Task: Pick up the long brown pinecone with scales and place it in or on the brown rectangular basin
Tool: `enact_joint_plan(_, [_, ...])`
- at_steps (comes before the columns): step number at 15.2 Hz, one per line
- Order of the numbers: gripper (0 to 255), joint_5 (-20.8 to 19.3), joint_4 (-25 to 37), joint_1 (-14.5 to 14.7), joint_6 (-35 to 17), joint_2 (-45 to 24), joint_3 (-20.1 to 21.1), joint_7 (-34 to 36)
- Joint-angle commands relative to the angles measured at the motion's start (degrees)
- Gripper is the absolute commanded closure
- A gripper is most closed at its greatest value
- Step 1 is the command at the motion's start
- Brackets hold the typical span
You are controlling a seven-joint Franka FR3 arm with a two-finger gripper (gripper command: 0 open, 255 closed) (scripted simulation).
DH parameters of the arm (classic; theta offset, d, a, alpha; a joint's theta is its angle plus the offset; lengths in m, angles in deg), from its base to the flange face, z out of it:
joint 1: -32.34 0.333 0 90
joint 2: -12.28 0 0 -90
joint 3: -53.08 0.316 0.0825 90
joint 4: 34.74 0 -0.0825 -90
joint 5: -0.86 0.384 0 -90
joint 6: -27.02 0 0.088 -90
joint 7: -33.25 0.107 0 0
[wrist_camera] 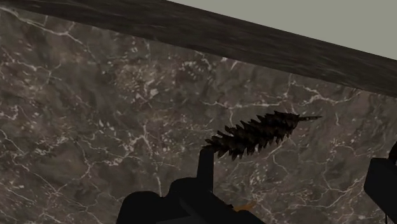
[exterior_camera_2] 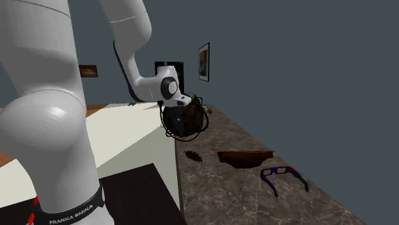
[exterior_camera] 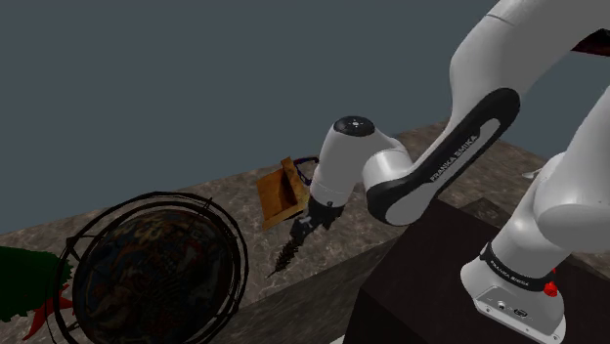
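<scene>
One long, dark-brown, scaly pinecone (wrist_camera: 254,133), lying flat on the marbled counter (wrist_camera: 95,127) beneath the gripper (wrist_camera: 292,160), off-centre in the gap and close to one finger. Open-fingered, clasping nothing. Not yet done: the pick itself. Best to shift sideways and centre the cone in the gap, turn the wrist so as to close across its narrow width rather than along its length, then sink straight down and squeeze at mid-body, clear of the thin tip. Brown rectangular basin (exterior_camera: 279,193) just beside the gripper, a short carry away. Farther out, a wire globe (exterior_camera: 156,269) and glasses (exterior_camera_2: 281,174); steer clear.
</scene>
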Motion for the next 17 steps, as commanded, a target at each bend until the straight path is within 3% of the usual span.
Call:
enact_joint_plan(1, [0,-11.58,3.06,1.06,-2.12,-5.71,-1.35,9.87])
enact_joint_plan(4, [0,-24.62,8.83,7.5,-3.67,-13.45,-7.69,21.56])
enact_joint_plan(8, [0,-34.12,17.1,16.66,-5.23,-22.34,-15.58,31.3])
enact_joint_plan(9, [0,-35.71,19.27,18.55,-5.52,-24.46,-17.07,33.12])
enact_joint_plan(17, [0,-40.33,24.25,22.74,-8.21,-31.51,-22.15,37.35])
